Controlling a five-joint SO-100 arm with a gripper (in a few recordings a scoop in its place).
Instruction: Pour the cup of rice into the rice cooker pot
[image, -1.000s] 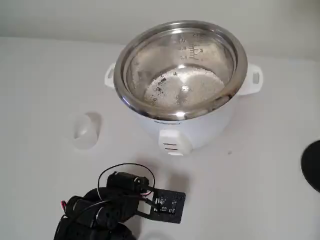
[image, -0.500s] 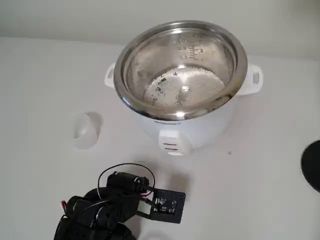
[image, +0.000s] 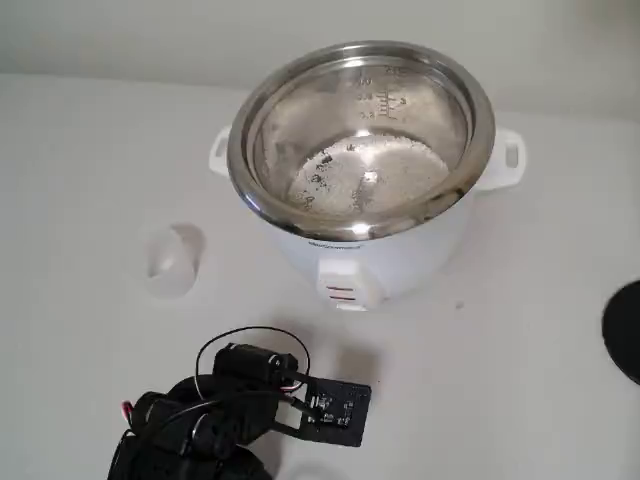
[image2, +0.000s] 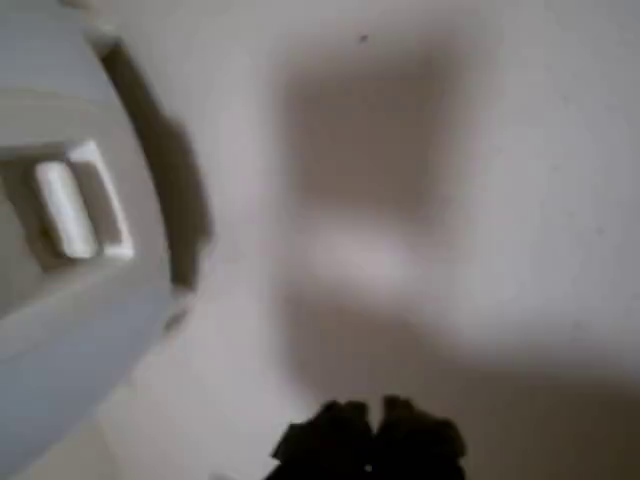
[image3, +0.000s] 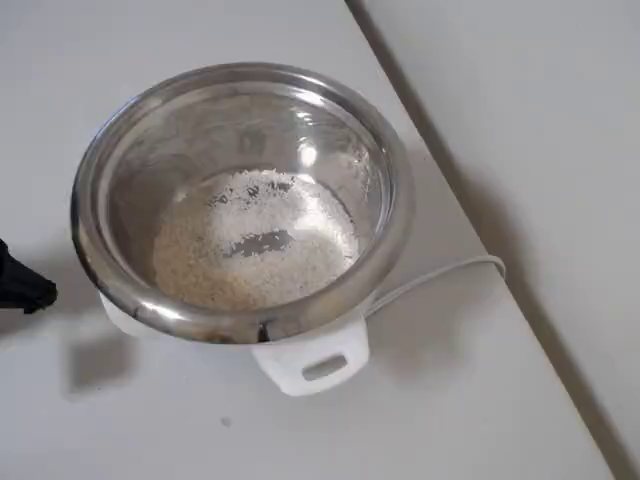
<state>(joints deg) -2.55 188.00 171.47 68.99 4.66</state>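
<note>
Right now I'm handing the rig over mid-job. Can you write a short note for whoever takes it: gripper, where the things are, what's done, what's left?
Gripper: dark fingertips together at the bottom edge of the wrist view, holding nothing; the picture is blurred.
Arm: low at the front of the table in the fixed view, clear of the cooker.
Cup: standing on the table left of the cooker in the fixed view, apparently empty.
Rice: spread over the bottom of the rice cooker pot.
Done: the pour looks complete and the cup is set down.
Left: probably nothing but parking the arm.
</note>
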